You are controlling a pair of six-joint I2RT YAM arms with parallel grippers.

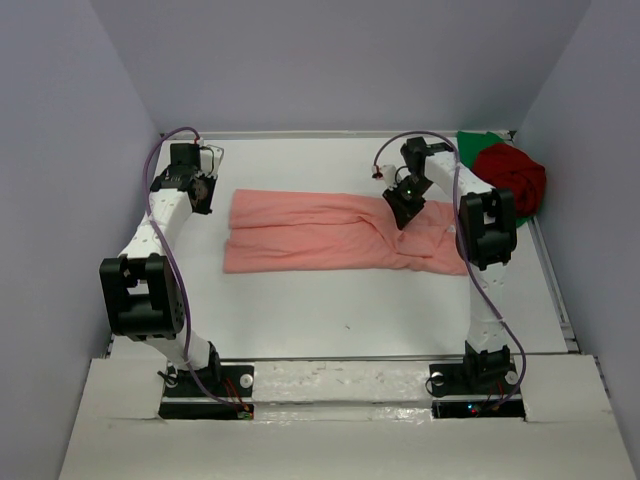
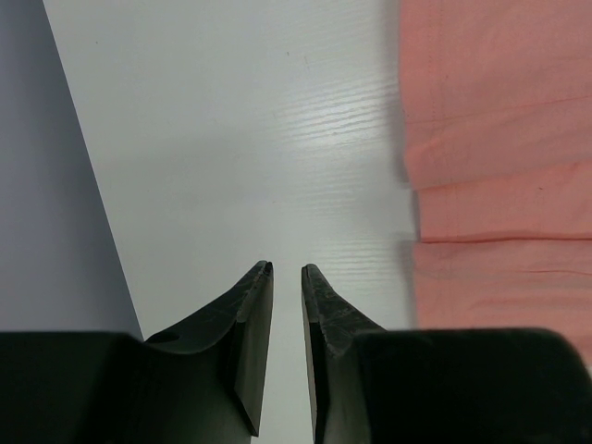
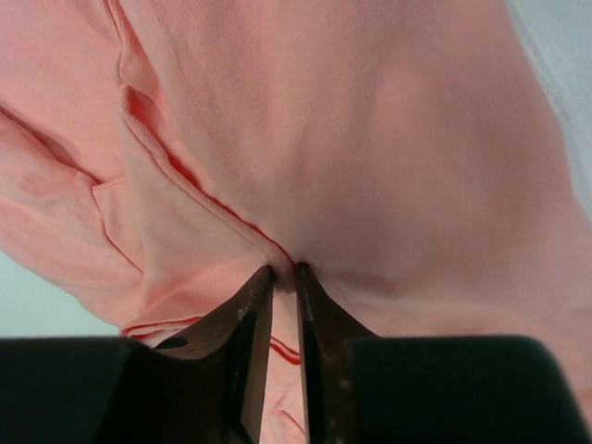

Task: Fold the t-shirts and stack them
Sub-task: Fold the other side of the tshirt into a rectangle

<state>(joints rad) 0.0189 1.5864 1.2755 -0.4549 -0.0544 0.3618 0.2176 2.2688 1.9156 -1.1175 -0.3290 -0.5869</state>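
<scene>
Seen from above, the salmon-pink t-shirt [image 1: 320, 235] lies lengthwise across the middle of the bench [image 1: 330, 310]. Its left edge is straight and its right end is rumpled. The left gripper [image 1: 205, 190] hangs over bare bench just off that left edge, apart from the cloth. The right gripper [image 1: 405, 212] is down on the rumpled right part. The dark red t-shirt [image 1: 512, 175] is heaped on the green t-shirt [image 1: 478, 142] in the far right corner, against the wall. A broad bare strip runs between the pink shirt's near edge and the arm bases.

At the left wrist, the jaws are slightly spread with nothing between them, and the shirt's layered edges [image 2: 499, 139] line the right side.

At the right wrist, the jaws are pinching a ridge of pink cloth [image 3: 370, 139] beside a seam. Bare bench shows at the lower left and upper right corners.
</scene>
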